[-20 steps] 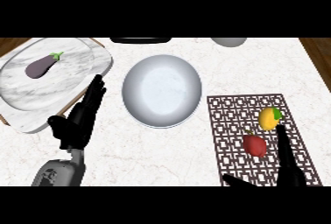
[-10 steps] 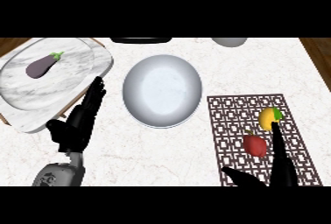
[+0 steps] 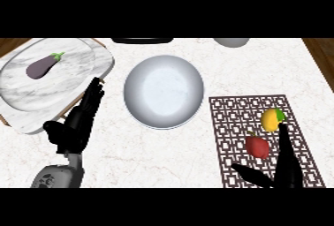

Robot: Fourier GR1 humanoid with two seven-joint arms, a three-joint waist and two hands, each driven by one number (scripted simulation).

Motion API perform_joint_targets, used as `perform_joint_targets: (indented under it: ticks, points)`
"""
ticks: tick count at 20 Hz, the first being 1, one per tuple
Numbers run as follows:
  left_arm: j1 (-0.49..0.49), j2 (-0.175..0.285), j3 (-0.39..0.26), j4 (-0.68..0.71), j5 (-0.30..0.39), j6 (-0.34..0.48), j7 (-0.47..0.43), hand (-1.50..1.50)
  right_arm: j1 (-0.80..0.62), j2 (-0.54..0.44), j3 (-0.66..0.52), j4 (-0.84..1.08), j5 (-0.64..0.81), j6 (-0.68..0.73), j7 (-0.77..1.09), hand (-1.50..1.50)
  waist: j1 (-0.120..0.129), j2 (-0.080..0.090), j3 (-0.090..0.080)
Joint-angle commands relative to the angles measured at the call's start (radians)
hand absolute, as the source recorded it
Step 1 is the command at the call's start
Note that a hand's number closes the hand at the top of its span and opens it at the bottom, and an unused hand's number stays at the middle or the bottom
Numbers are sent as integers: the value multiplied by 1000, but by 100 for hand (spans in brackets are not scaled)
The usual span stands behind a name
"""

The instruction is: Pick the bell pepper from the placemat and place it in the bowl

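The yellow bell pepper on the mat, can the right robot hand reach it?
Probably yes. The right robot hand is open over the placemat, its fingertips just beside the yellow bell pepper. The red fruit lies beside the hand, not between them.

The right hand (image 3: 287, 165) was cut off by the view's lower edge: only its straight fingers and thumb showed, and they covered part of the placemat (image 3: 228, 128), whose near edge was also cut off. At the top edge a dark object (image 3: 142, 40) and a grey round one (image 3: 231, 42) showed only as slivers (neither could be identified). The marble plate (image 3: 20, 106) ran off the left edge.
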Motion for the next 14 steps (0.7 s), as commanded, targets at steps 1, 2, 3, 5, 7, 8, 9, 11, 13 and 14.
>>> perform_joint_targets:
  ticks: [1, 2, 3, 5, 7, 8, 9, 11, 13, 14]
  points:
    - [-30, -28, -11, 43, -40, 25, -12, 0, -25, 31, 15, 63, 108, -28, 65, -150, -1, 0, 0]
    - [-11, -26, -25, 3, -52, 19, 16, 0, -35, -8, -27, 66, 58, 6, 35, -150, -1, 0, 0]
    - [23, -14, -1, -15, -25, 8, -8, 0, -76, 36, 9, 120, 141, -20, 90, -150, 3, 0, 0]
    - [-34, -39, 4, 54, -25, 3, -22, 0, -11, -19, -15, 25, 75, 56, 75, -150, -2, 0, 0]
    - [-18, -36, -1, 23, -29, -3, -11, 0, -92, 34, -25, 211, 12, -14, -42, -150, 1, 0, 0]
    - [-45, -32, 12, 25, -43, 10, 17, 0, -61, 17, -20, 179, 10, -4, -69, -150, -1, 0, 0]
    - [-21, -22, 12, 58, -34, -13, -22, 0, -134, -24, -44, 218, 19, 40, -57, 150, 2, 1, 0]
    - [-13, -46, -7, -9, -37, 17, 26, 0, -99, -65, 0, 217, 63, 81, -81, 150, 5, 0, 1]
    - [-21, -17, 27, 64, -23, -18, -41, 0, -93, -63, 19, 257, 117, 52, -102, 150, 1, 1, 0]
    - [-6, -28, 8, 48, -34, -14, -48, 0, -144, -8, 65, 251, 174, 47, -37, 150, 5, 1, 0]
